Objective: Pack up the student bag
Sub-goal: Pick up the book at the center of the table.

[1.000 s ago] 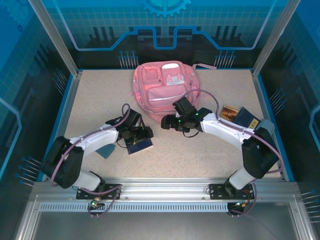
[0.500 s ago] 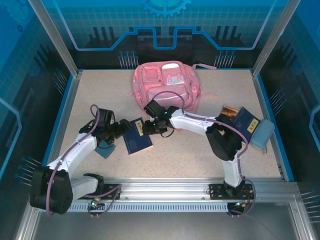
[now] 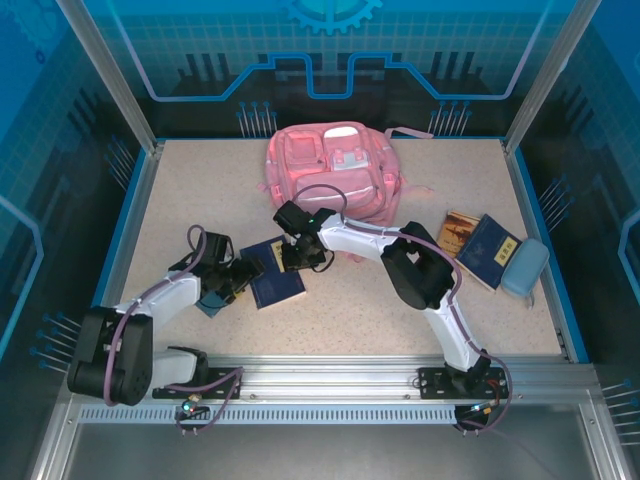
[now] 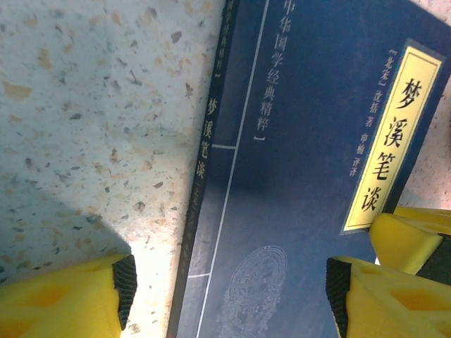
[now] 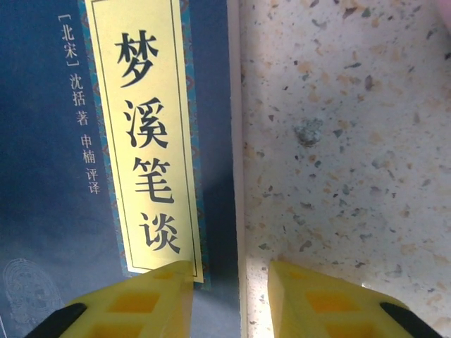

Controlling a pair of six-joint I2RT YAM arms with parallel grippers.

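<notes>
The student bag point(image 3: 330, 170), big, pink and soft, lies at the back middle of the table. In front of it a dark blue book point(image 3: 276, 283) with a yellow title label point(image 4: 394, 141) lies flat. My left gripper point(image 3: 241, 276) is at the book's left side and stands open point(image 4: 229, 292), one finger over the table, the other over the cover, straddling the spine. My right gripper point(image 3: 301, 257) is at the book's upper right corner; its jaws point(image 5: 231, 296) are narrow but apart, one over the book's label point(image 5: 144, 134), one over bare table, with the page edge between them.
Two more books point(image 3: 483, 245) and a grey-blue pouch point(image 3: 526, 268) lie at the right. A teal flat piece point(image 3: 211, 303) lies under my left arm. The speckled table point(image 3: 200, 190) is ringed by a blue rim and posts.
The right arm swung left from the bag's front to the book's corner and its jaws narrowed. The left gripper drew left to the book's spine and narrowed a little; the book lay still.
</notes>
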